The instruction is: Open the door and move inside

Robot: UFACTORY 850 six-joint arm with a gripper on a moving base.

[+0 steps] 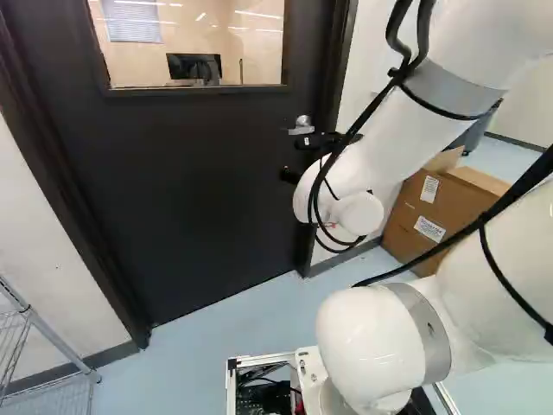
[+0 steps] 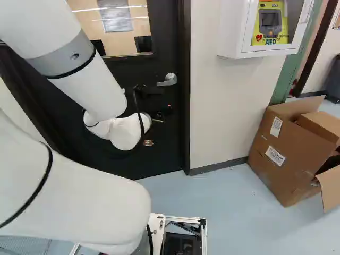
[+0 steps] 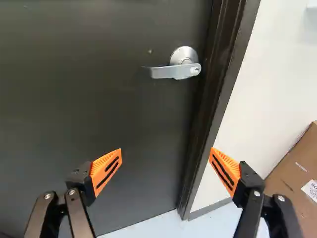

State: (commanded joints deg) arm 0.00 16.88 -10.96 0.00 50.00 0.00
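In the left base view the black gripper (image 1: 292, 176) shows only in part past the white wrist, in front of the dark door (image 1: 173, 190) and below its lever handle (image 1: 301, 127). The door stands closed in its frame. Seen from the wrist, the gripper (image 3: 165, 154) has its orange-padded fingers spread wide, with nothing between them. Ahead of them, beyond the fingertips, the silver lever (image 3: 173, 71) lies level near the door's latch-side edge. Neither finger touches it. The right base view also shows the handle (image 2: 168, 79), above and beside the wrist.
Right of the door frame (image 2: 184, 106) is a white wall with an AED cabinet (image 2: 234, 32). An open cardboard box (image 2: 281, 154) stands on the floor below it. A wire rack (image 1: 34, 333) stands at the left of the left base view. The door has a window (image 1: 186, 43).
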